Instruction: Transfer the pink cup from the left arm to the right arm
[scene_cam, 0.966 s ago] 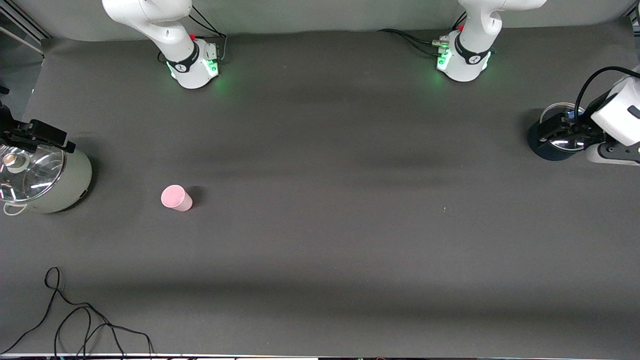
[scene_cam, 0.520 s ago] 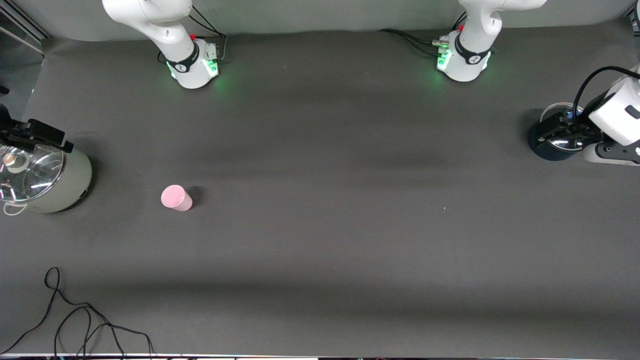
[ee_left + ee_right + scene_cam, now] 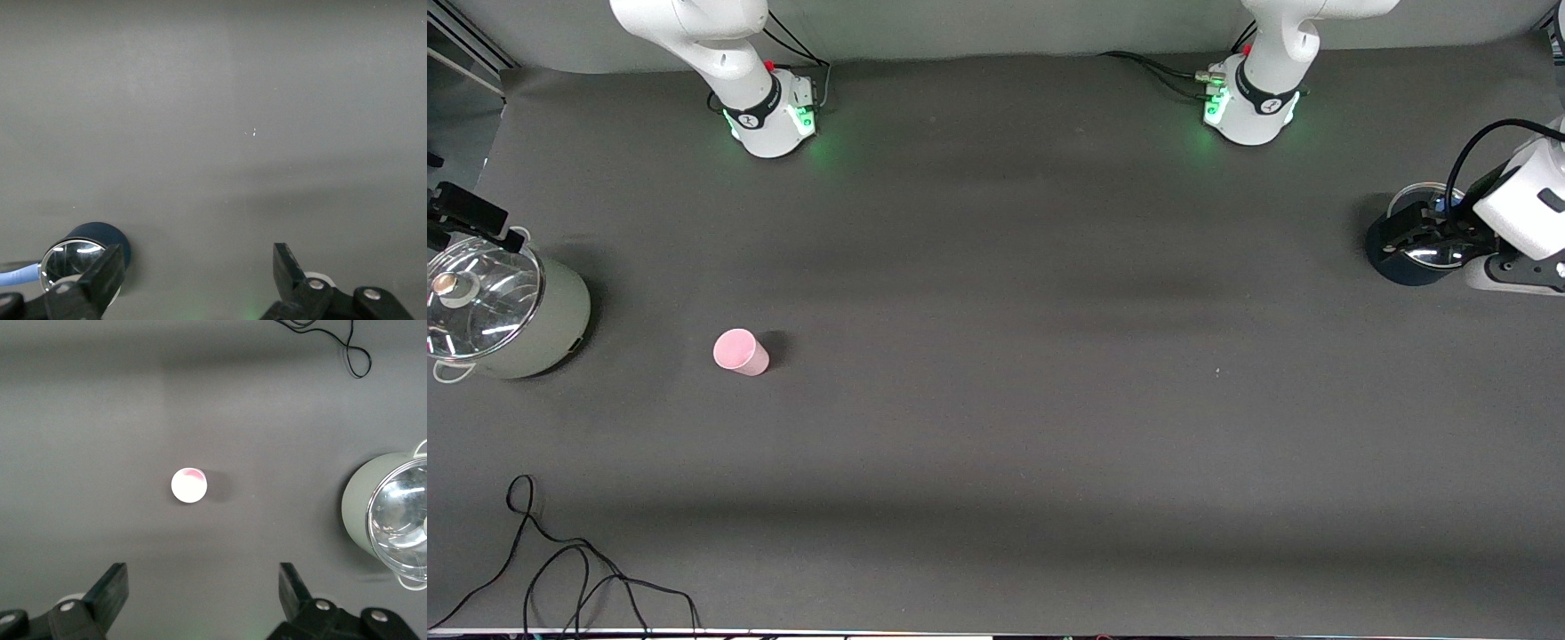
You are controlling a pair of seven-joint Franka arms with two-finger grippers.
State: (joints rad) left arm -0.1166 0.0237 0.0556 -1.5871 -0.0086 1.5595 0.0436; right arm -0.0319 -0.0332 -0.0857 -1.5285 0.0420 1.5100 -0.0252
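Observation:
The pink cup (image 3: pixel 740 352) stands on the dark table, toward the right arm's end, with nothing holding it. It also shows in the right wrist view (image 3: pixel 189 485), seen from above and well apart from the fingers. My right gripper (image 3: pixel 464 213) is up in the air by the rim of the grey-green pot (image 3: pixel 534 320), open and empty (image 3: pixel 203 590). My left gripper (image 3: pixel 1416 233) is over the dark blue pot (image 3: pixel 1396 262) at the left arm's end of the table, open and empty (image 3: pixel 199 267).
The grey-green pot has a glass lid (image 3: pixel 471 302) and shows in the right wrist view (image 3: pixel 363 513). The dark blue pot shows in the left wrist view (image 3: pixel 100 237). A black cable (image 3: pixel 560 569) lies near the front edge. The arms' bases (image 3: pixel 769 116) stand along the back.
My right gripper has risen a little by the grey-green pot. My left gripper has barely shifted. The pink cup has not moved.

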